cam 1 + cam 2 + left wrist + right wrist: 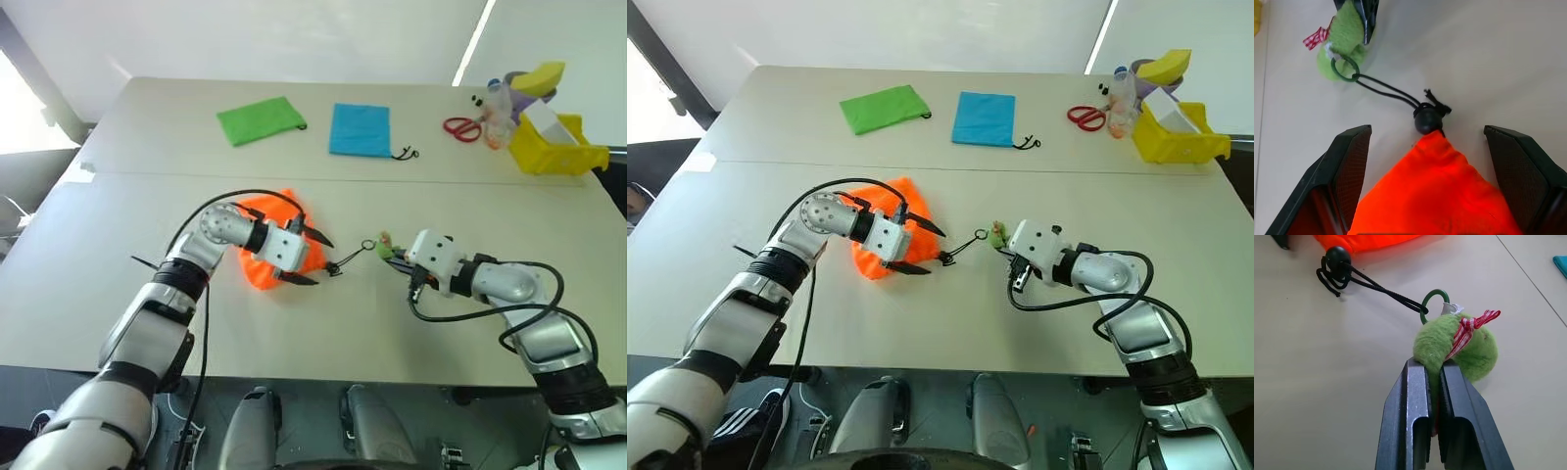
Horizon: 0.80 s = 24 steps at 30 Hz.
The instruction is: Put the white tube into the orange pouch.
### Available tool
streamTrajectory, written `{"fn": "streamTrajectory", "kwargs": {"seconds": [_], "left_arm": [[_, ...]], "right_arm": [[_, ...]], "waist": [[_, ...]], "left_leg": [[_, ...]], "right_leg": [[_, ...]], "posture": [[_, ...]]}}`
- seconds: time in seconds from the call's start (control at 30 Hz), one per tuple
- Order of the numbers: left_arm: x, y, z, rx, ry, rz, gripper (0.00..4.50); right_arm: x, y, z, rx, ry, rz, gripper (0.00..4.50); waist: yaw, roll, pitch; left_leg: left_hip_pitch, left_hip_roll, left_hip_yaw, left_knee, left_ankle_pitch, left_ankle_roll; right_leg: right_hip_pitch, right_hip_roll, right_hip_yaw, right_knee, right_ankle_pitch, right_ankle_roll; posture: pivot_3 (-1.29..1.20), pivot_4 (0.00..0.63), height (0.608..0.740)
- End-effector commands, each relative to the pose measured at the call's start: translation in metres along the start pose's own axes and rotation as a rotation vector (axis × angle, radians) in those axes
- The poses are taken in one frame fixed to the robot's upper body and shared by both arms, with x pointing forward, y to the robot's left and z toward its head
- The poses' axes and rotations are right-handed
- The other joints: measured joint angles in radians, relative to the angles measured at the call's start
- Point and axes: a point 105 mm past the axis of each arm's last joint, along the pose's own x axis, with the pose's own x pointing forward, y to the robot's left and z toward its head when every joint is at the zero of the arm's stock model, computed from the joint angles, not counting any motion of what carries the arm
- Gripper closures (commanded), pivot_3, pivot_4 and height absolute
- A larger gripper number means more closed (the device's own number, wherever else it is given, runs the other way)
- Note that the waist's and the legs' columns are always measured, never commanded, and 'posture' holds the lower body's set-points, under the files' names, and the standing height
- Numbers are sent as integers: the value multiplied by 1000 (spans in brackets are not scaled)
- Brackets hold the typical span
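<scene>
Orange pouch (266,257) lies bunched mid-table, cinched at its toggle (1426,120), L gripper (308,257) w/ fingers spread either side of it, cord (1382,290) running to green tab (1457,350) pinched by R gripper (1434,374).

Left end effector (308,257) spread, right (1434,382) pinched.

orange pouch (1435,196) looks like smooth matt cloth, its cord (1378,286) is braided black. green tab (1457,350) is fuzzy plush with a checked ribbon. gripper fingers (1410,426) are matt black plastic; table (392,333) is smooth and matt.
</scene>
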Motion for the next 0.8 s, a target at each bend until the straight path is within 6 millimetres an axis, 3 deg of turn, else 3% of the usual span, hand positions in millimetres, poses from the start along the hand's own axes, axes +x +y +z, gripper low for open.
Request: {"fn": "streamTrajectory", "kwargs": {"seconds": [0.03,0.1,0.23,0.37,0.43,0.6,0.67,0.8], "left_arm": [[8,2,0,17,21,26,792],[12,1,-1,5,25,31,1420],[17,0,2,-10,12,35,3424],[19,-5,4,-26,-1,7,3424],[18,-3,4,-65,-12,16,3424],[4,17,16,-477,-210,56,3424],[-11,19,20,-662,-299,2,3424],[-31,12,16,-862,-325,-109,3424]], "right_arm": [[1,-6,11,-40,-32,-11,4500],[1,-6,11,-41,-33,-8,4500],[0,-5,11,-39,-31,-5,4500],[-1,-3,11,-38,-31,0,4500],[-2,-3,21,19,-82,4,4500],[-5,0,52,167,-230,43,4500],[-7,4,62,210,-267,79,4500],[-7,9,60,234,-243,106,4500]], "waist": [[-1,0,0],[-1,0,0],[-4,0,0],[-2,0,0],[-2,0,0],[-4,0,0],[-6,0,0],[-10,0,0]], "left_leg": [[0,0,0,0,0,0],[0,0,0,0,0,0],[0,0,0,0,0,0],[0,0,0,0,0,0],[0,0,0,0,0,0],[1,0,0,0,0,0],[1,1,-1,0,0,0],[1,1,-1,0,0,0]], "right_leg": [[0,0,0,0,0,0],[0,0,0,0,0,0],[0,1,0,0,0,0],[0,1,0,0,0,0],[0,0,0,0,0,0],[0,1,0,1,0,0],[0,1,0,1,0,0],[0,2,0,2,0,0]], "posture": [[0,150,740],[0,150,740],[0,150,740],[0,150,740],[0,150,740],[0,150,740],[0,150,740],[0,150,740]]}}
